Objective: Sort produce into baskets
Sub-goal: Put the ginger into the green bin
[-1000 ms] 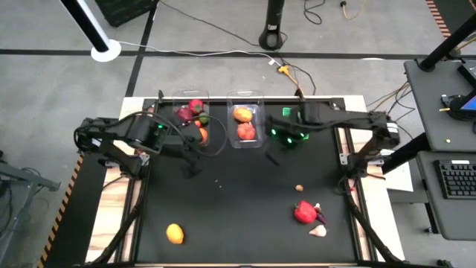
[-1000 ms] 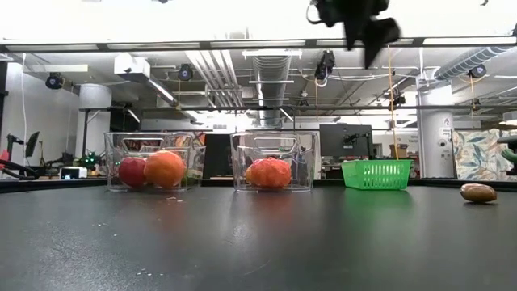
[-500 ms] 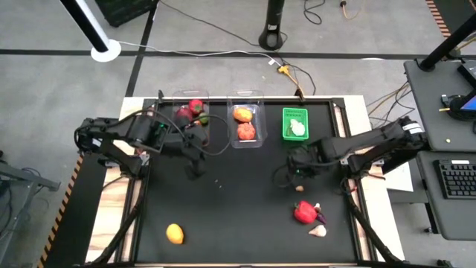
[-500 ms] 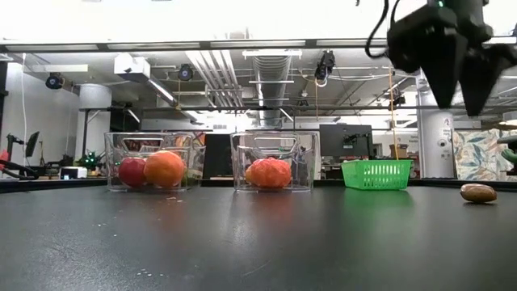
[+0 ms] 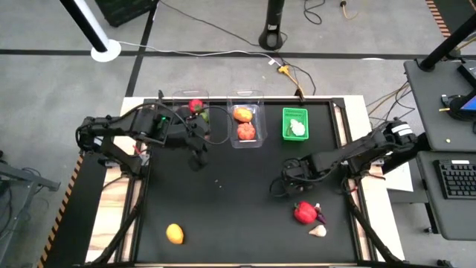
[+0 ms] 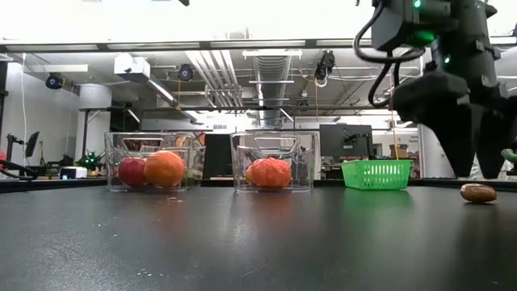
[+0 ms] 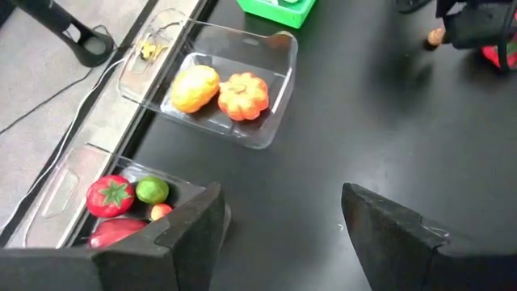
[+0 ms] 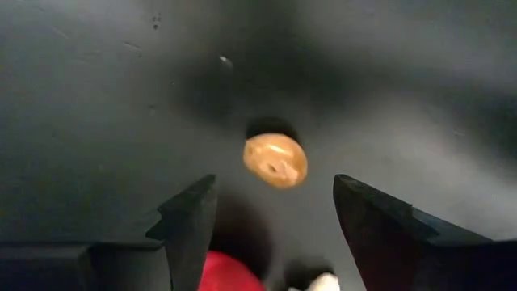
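The small brown piece (image 8: 275,161) lies on the black table (image 5: 238,216) toward its right side, oval with a clear long axis. It sits just ahead of the right gripper (image 8: 275,222), centred on the gap between the two spread fingers (image 8: 190,218), not touching either. Close behind the gripper lie a red piece (image 5: 303,212) and a white garlic-like piece (image 5: 317,231), near the front right corner.

Along the far edge, the left clear tub (image 7: 81,174) holds a red tomato (image 7: 111,196), a lime (image 7: 151,191) and other red pieces. The middle clear tub (image 7: 271,89) holds a yellow-orange piece (image 7: 195,88) and an orange pumpkin-like piece (image 7: 244,94). The green basket (image 5: 286,126) holds a white piece (image 5: 297,128).

The left gripper (image 7: 279,234) hangs beside the left tub, fingers released and empty. An orange piece (image 5: 174,234) lies near the front left corner.
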### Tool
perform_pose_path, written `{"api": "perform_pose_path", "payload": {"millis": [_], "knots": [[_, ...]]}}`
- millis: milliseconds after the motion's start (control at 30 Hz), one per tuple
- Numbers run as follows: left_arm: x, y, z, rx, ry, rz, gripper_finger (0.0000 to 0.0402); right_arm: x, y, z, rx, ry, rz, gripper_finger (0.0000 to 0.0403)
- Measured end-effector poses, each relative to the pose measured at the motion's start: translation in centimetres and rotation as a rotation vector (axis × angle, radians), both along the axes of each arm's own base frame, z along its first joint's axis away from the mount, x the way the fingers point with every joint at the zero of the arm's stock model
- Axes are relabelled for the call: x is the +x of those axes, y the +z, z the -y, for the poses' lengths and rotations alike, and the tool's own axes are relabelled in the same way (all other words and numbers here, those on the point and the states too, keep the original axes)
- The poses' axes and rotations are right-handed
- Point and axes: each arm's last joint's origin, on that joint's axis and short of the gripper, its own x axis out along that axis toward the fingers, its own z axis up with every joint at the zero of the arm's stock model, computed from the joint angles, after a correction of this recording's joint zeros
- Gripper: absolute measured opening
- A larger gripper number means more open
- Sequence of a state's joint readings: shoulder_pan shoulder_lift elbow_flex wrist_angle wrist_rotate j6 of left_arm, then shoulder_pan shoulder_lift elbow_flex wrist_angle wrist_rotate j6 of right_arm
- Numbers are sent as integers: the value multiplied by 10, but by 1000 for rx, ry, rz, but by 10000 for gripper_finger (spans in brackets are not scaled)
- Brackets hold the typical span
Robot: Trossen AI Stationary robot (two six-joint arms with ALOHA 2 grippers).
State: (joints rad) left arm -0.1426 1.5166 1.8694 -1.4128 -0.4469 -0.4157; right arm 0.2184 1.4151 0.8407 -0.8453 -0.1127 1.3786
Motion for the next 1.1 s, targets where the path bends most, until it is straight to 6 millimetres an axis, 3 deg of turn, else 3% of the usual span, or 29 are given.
{"api": "perform_pose_path", "payload": {"millis": [467,867,1100], "knots": [[2,1,-1,19,17,22,231,11,-31,-2,-22,99,-69,191],[3,2,-2,28,27,38,231,12,-27,-2,-41,120,-33,97],[3,2,-2,24,33,41,231,10,-16,2,-54,110,14,93]]}}
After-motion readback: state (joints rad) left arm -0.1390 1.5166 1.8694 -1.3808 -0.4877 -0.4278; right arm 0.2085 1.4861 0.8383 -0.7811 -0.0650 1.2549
